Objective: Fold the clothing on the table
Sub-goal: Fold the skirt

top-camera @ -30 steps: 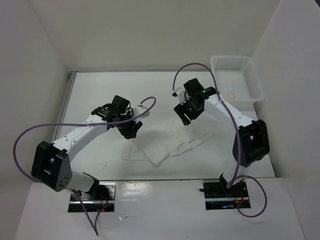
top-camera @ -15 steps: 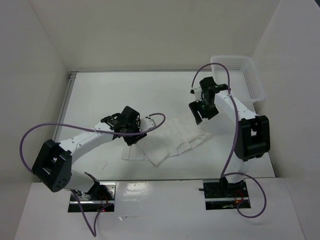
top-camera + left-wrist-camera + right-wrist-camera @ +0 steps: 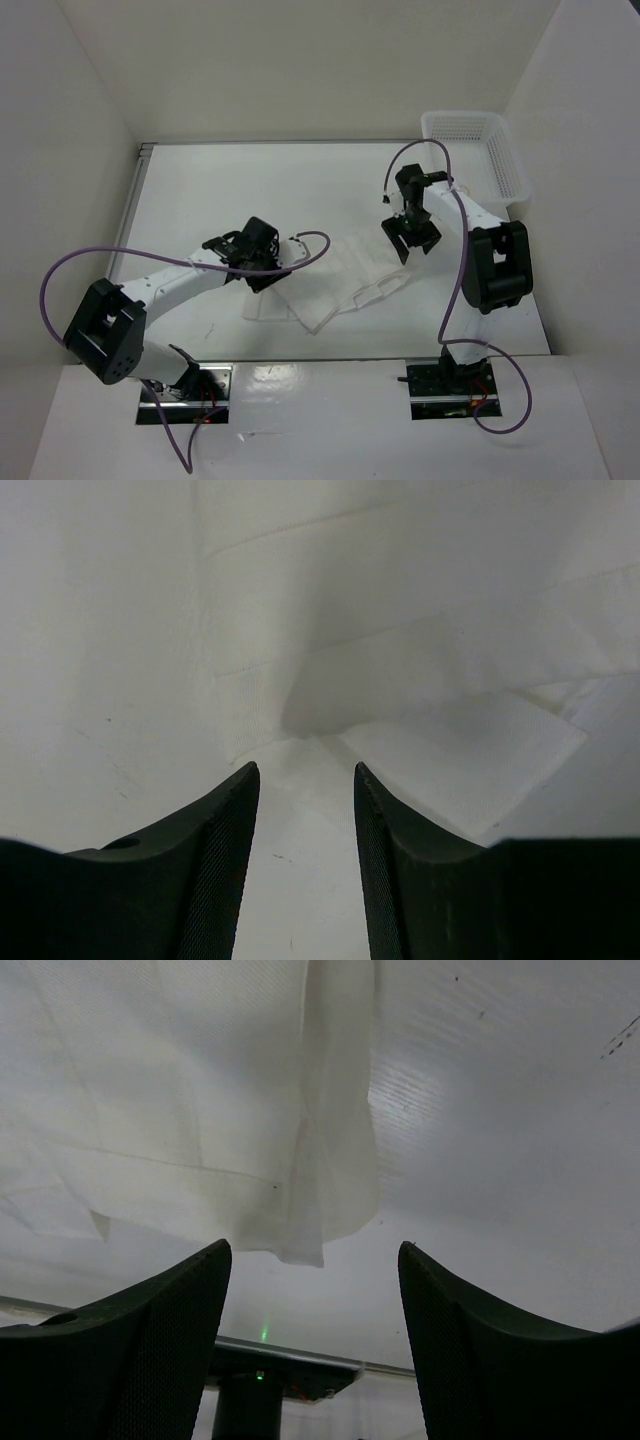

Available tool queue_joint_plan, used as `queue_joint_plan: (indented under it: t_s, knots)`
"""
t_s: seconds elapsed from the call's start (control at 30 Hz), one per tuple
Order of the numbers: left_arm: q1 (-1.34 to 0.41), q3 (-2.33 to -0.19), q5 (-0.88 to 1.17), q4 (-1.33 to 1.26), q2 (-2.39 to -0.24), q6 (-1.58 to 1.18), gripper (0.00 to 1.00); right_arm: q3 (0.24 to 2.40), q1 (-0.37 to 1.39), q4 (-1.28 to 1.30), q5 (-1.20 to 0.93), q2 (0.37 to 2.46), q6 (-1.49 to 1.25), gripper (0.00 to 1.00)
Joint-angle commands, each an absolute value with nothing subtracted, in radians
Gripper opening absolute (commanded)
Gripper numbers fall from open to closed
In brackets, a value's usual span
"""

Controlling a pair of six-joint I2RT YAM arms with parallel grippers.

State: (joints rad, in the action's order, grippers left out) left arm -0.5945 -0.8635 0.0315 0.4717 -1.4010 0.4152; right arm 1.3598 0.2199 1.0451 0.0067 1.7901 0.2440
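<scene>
The clothing (image 3: 335, 285), a thin white creased garment, lies partly folded in the middle of the table (image 3: 220, 190). My left gripper (image 3: 266, 274) is low at its left edge, open. In the left wrist view the left gripper (image 3: 305, 772) points at a folded corner of the clothing (image 3: 400, 630), with nothing held between the fingers. My right gripper (image 3: 408, 247) hovers at the garment's right end, open wide. In the right wrist view a corner of the clothing (image 3: 180, 1110) sits just ahead of the right gripper (image 3: 315, 1250), which is not touching it.
A white mesh basket (image 3: 475, 150) stands at the back right corner. A grey rail (image 3: 137, 205) runs along the table's left side. White walls enclose the table. An arm base (image 3: 250, 1385) shows beyond the right fingers.
The right gripper swung right, then came down to the garment's right end. The left gripper moved lower onto the garment's left edge. Both stayed open.
</scene>
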Motion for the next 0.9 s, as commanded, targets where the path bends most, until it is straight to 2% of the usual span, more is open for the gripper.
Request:
queue_joint_plan:
  t_s: [0.0,0.43,0.73,0.87]
  knots:
    - [-0.595,-0.857,0.041,0.433,-1.378,0.408,0.5,1.324,0.225,1.094,0.064,1.773,0.259,0.72]
    - [-0.604,-0.857,0.054,0.422,-1.405,0.399,0.49,1.241,0.225,1.075,0.054,1.759,0.268,0.71]
    - [-0.604,-0.885,0.054,0.431,-1.396,0.399,0.49,1.325,0.225,1.092,0.11,1.681,0.25,0.71]
    - [-0.604,-0.894,0.043,0.431,-1.387,0.373,0.49,1.368,0.173,1.054,0.11,1.605,0.226,0.73]
